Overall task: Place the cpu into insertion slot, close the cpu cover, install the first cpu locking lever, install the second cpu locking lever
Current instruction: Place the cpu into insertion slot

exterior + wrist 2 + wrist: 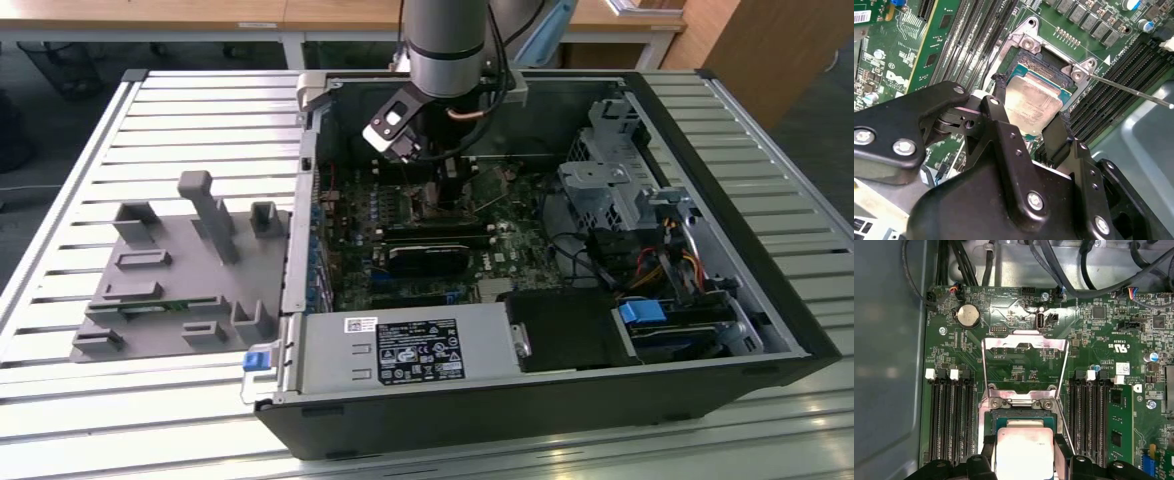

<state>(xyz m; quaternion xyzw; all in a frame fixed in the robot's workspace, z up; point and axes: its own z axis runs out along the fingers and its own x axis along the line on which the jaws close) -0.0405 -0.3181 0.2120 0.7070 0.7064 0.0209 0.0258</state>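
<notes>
The black two-finger gripper (pixel 1032 100) grips the flat square silver-grey cpu (pixel 1036 109) by opposite edges at the silver-rimmed square insertion slot (pixel 1024 417). In the exterior view this is 11 o'clock of centre in the black computer case (pixel 534 410). The thin silver cpu cover (pixel 1024 342) stands open.

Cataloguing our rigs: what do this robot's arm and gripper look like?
The arm is a silver-grey tube with a dark band, black cables alongside and a black-and-white module. The gripper is matte black, with jointed link fingers and silver screws.
</notes>
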